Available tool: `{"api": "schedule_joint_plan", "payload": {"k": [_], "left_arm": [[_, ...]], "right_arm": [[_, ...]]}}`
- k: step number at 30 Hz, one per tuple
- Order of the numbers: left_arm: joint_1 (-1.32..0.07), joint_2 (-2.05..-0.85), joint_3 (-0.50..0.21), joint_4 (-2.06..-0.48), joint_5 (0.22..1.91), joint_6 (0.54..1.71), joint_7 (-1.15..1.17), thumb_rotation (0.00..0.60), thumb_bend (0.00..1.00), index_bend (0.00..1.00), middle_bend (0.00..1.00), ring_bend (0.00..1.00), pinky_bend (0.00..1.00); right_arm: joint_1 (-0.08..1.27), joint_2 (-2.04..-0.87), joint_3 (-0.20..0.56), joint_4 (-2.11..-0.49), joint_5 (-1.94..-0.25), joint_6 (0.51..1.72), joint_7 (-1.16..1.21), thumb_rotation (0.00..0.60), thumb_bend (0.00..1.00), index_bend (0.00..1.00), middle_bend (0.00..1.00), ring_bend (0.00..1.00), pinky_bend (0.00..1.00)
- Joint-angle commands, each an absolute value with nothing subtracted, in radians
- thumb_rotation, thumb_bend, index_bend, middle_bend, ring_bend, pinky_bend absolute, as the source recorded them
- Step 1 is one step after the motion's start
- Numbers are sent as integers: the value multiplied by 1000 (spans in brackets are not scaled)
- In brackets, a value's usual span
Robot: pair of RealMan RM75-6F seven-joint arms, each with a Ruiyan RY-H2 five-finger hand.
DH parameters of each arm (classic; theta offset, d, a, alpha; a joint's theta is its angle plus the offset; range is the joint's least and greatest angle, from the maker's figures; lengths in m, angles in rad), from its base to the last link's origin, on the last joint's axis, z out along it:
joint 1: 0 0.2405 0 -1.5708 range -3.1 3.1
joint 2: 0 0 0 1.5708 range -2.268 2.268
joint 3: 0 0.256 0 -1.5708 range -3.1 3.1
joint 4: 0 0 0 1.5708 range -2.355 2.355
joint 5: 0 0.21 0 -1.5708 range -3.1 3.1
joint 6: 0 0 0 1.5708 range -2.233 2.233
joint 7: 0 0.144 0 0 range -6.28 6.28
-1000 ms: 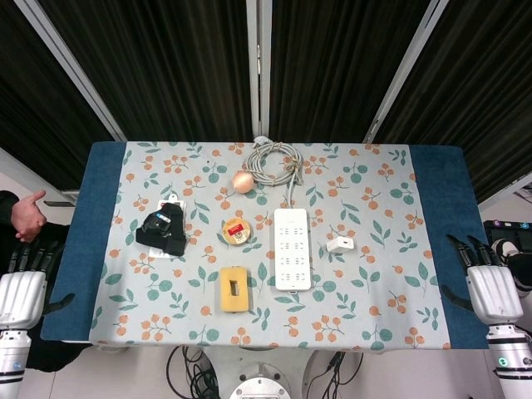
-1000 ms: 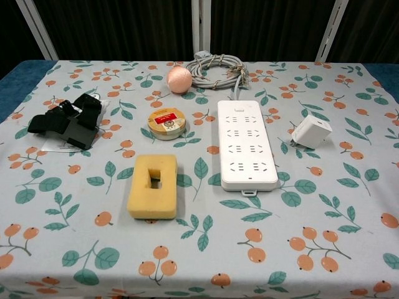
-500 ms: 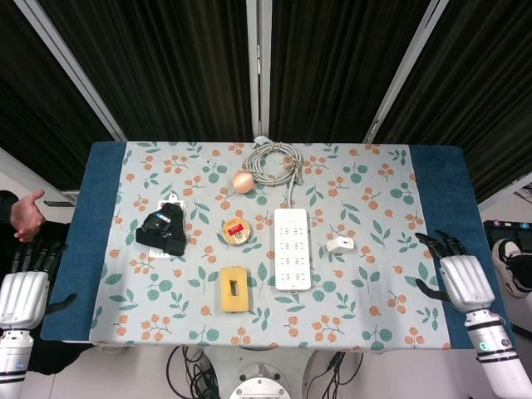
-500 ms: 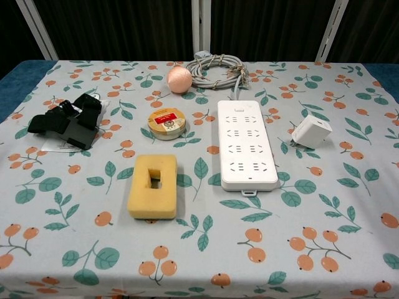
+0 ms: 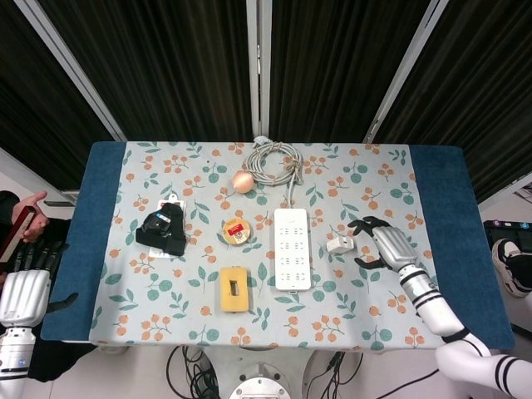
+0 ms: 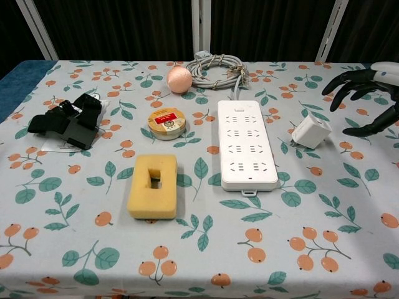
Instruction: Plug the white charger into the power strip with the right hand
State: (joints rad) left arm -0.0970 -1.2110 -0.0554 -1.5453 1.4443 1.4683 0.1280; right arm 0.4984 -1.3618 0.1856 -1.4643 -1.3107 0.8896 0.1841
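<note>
The white charger (image 5: 339, 244) (image 6: 312, 132) lies on the floral cloth just right of the white power strip (image 5: 293, 248) (image 6: 247, 144), apart from it. My right hand (image 5: 384, 243) (image 6: 369, 90) hovers over the cloth to the right of the charger, fingers spread, holding nothing; its dark fingertips (image 5: 359, 225) reach close to the charger without touching it. My left hand (image 5: 25, 284) stays off the table's left front corner, fingers apart and empty; the chest view does not show it.
The strip's grey coiled cable (image 5: 273, 160) lies at the back. A pink ball (image 5: 243, 181), a round tin (image 5: 236, 230), a yellow sponge block (image 5: 233, 288) and a black device (image 5: 163, 231) sit left of the strip. A person's hand (image 5: 27, 214) shows at far left.
My right hand has swept in from the table's right front edge toward the charger and now enters the chest view. The left hand and all objects kept still.
</note>
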Motion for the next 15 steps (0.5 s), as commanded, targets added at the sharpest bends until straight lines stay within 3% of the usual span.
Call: {"api": "schedule_joint_plan", "payload": {"k": [1, 15], "left_arm": [[-98, -1212, -55, -1542, 1438, 1461, 126, 600, 0, 171, 137, 25, 0], [-107, -1216, -59, -1536, 1431, 1448, 127, 600, 0, 171, 137, 26, 0]], "right_arm": [[522, -1405, 192, -1413, -1295, 865, 214, 600, 143, 257, 332, 130, 187], [568, -1467, 180, -1317, -1275, 824, 229, 600, 142, 366, 338, 136, 187]]}}
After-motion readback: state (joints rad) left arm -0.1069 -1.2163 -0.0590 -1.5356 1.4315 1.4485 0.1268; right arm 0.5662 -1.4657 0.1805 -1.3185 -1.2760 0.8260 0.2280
